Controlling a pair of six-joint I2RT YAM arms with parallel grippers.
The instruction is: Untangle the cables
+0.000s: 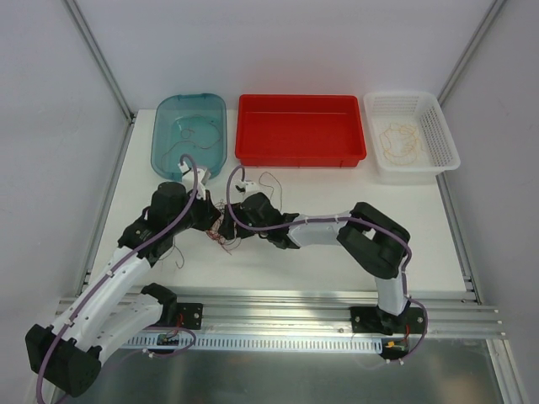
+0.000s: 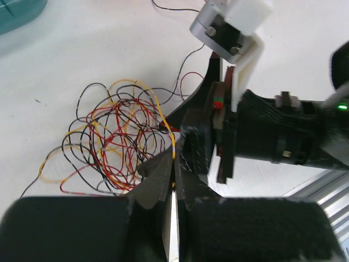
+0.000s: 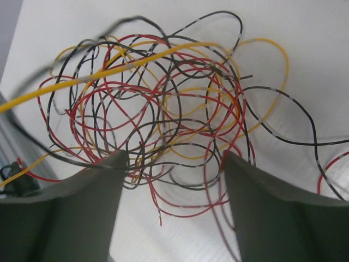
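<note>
The cables (image 1: pixel 224 236) lie as one tangle of thin yellow, red and dark loops on the white table, between the two grippers. In the left wrist view the tangle (image 2: pixel 117 139) sits just ahead of my left gripper (image 2: pixel 174 164), which is shut on a yellow cable (image 2: pixel 173 143) at the tangle's right edge. My right gripper (image 3: pixel 174 158) hovers over the tangle (image 3: pixel 163 109), open, with loops between its fingers (image 3: pixel 76 207) but nothing pinched. A taut yellow strand (image 3: pixel 109 70) crosses above the pile. From above, the left gripper (image 1: pixel 216 222) and right gripper (image 1: pixel 235 225) nearly meet.
Along the back stand a teal bin (image 1: pixel 160 139) holding a dark cable, a red tray (image 1: pixel 301 158), and a white basket (image 1: pixel 442 135) with yellow cables (image 1: pixel 398 141). Loose dark strands (image 1: pixel 268 178) trail toward the red tray. The right arm's wrist (image 2: pixel 272 131) crowds the left gripper.
</note>
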